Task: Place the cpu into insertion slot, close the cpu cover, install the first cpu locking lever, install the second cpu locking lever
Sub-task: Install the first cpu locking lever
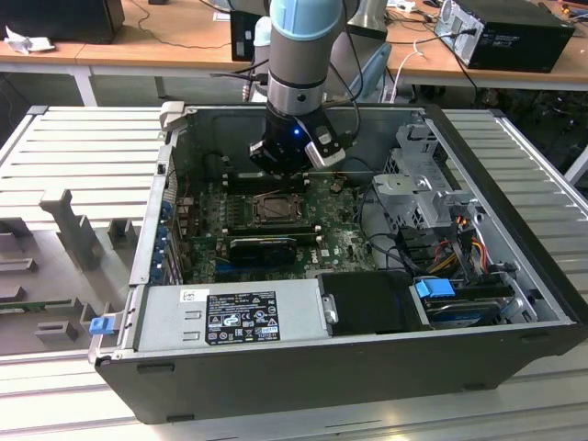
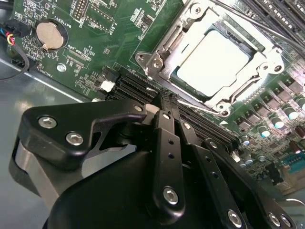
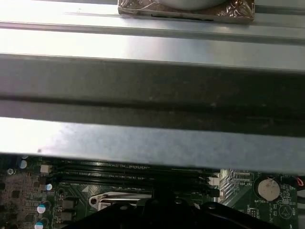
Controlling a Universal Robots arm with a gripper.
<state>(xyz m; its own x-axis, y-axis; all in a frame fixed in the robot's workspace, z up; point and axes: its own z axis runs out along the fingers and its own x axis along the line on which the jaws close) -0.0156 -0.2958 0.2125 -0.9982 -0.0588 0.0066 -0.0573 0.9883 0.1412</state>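
One grey open computer case (image 1: 514,303) lies on the ribbed metal bench (image 1: 83,156). Black arm gripper (image 2: 164,102), jaws pressed together on nothing, hangs just beside the green board's dark-framed square insertion slot (image 1: 276,209). Pale square cpu (image 2: 214,59) sits in it under the dull-metal cpu cover (image 2: 167,52). Risk: jaws slipping onto the long black card slots (image 2: 143,88); cable bundle (image 1: 450,243) right, well apart.

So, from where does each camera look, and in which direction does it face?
Exterior view: outside and above the open computer case, looking down at the motherboard; the arm and gripper show.
Second wrist view: on the arm, looking past the shut gripper at the cpu under the cpu cover.
First wrist view: on the arm, facing the case wall.
Both wrist views share the coin battery.
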